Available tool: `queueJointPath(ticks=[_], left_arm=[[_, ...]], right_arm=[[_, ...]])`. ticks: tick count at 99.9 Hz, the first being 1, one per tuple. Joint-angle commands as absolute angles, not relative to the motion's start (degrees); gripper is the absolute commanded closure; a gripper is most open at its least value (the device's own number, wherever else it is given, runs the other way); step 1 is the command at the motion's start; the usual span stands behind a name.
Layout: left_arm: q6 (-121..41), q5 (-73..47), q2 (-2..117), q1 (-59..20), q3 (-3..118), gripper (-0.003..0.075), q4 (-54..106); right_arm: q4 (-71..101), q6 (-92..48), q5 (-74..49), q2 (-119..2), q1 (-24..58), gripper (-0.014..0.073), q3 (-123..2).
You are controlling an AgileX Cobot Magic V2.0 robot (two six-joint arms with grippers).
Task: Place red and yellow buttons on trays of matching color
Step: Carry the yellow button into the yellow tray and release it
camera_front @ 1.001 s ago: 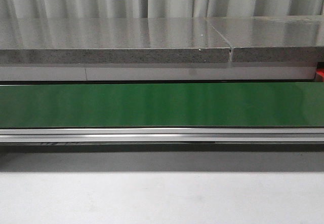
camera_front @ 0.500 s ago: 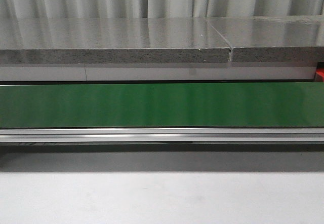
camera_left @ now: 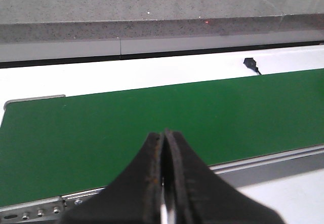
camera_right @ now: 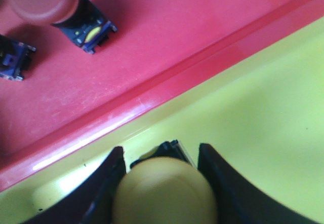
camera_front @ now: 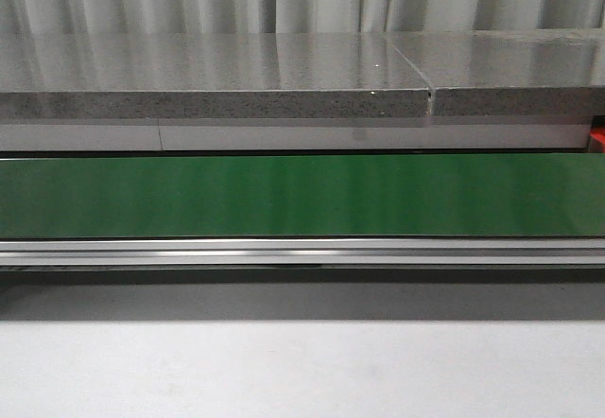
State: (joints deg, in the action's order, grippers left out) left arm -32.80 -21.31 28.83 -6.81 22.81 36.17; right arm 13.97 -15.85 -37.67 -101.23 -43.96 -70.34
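Note:
In the right wrist view my right gripper (camera_right: 161, 153) is shut on a yellow button (camera_right: 164, 193), its black fingers pressed against both sides of the round cap. The button hangs low over the yellow tray (camera_right: 263, 107), close to that tray's border with the red tray (camera_right: 167, 26). A red button (camera_right: 43, 1) with a dark base lies on the red tray, and the base of another button (camera_right: 12, 59) shows beside it. My left gripper (camera_left: 164, 133) is shut and empty above the green belt (camera_left: 101, 127). Neither gripper shows in the front view.
The green conveyor belt (camera_front: 302, 196) runs across the front view, with a metal rail along its near edge. A grey stone counter (camera_front: 217, 78) lies behind it. A small black part (camera_left: 250, 63) sits on the white strip beyond the belt.

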Motion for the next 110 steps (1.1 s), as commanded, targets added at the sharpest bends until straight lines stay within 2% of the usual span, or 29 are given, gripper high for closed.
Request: queueJointPath(ticks=[1,78,83,90,102,110], left_arm=[[-32.83,-17.81,29.14,-6.95,24.47,0.0739,37.54],[-32.83,-17.81,29.14,-6.95,24.47,0.0739,37.54],[-32.83,-17.81,29.14,-6.95,24.47,0.0739,37.54],[-32.83,-17.81,29.14,-6.95,24.47,0.0739,37.54],[-32.83,-17.81,29.14,-6.95,24.47,0.0739,37.54],[-32.83,-17.81,29.14,-6.95,24.47,0.0739,37.54]], right_arm=[[14.05,-16.11,-35.69,-99.53,-44.37,0.0546,-72.13],[13.92,-16.11,-35.51,-102.91,-44.37,0.0531,-72.06],[13.92,-16.11,-35.87,-102.91,-44.37,0.0491,-72.06],[13.92,-16.11,-36.14,-102.91,-44.37,0.0393,-72.06],[13.92,-16.11,-36.21,-102.85,-44.37,0.0137,-72.06],[13.92,-16.11,-36.15,-102.79,-44.37,0.0016,-72.19]])
